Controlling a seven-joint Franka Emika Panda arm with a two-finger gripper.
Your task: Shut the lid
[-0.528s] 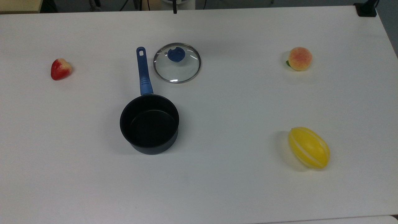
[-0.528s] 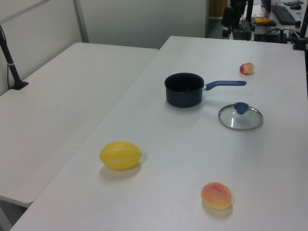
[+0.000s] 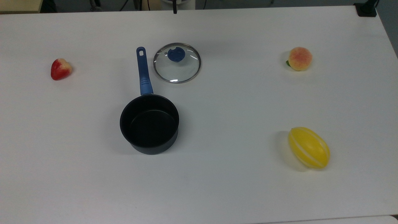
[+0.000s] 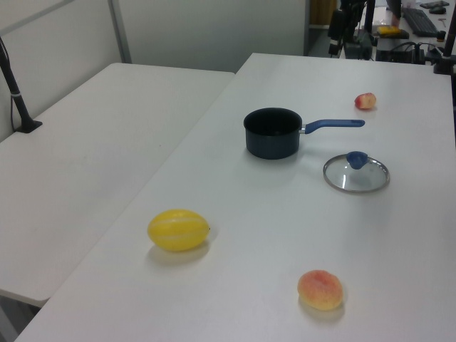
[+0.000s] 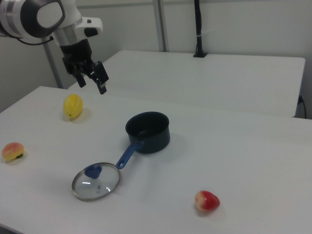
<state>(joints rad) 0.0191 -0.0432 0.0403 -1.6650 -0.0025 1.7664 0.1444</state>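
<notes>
The lid (image 3: 178, 69), clear glass with a metal rim and a blue knob, lies flat on the white table just to the right of the pot's blue handle in the top view. In the left view the lid (image 4: 356, 176) rests nearer the camera than the handle, and in the right view the lid (image 5: 96, 184) sits near the table's front. The black saucepan (image 3: 149, 124) (image 4: 272, 133) (image 5: 147, 131) stands uncovered with nothing inside. My gripper (image 5: 91, 84) hangs open high above the table, up and to the right view's left of the pot, holding nothing.
A red strawberry (image 3: 60, 69) lies at the top view's left. A peach (image 3: 299, 58) and a yellow melon (image 3: 308, 147) lie at the top view's right. A second white table (image 4: 92, 142) adjoins on the left view's left.
</notes>
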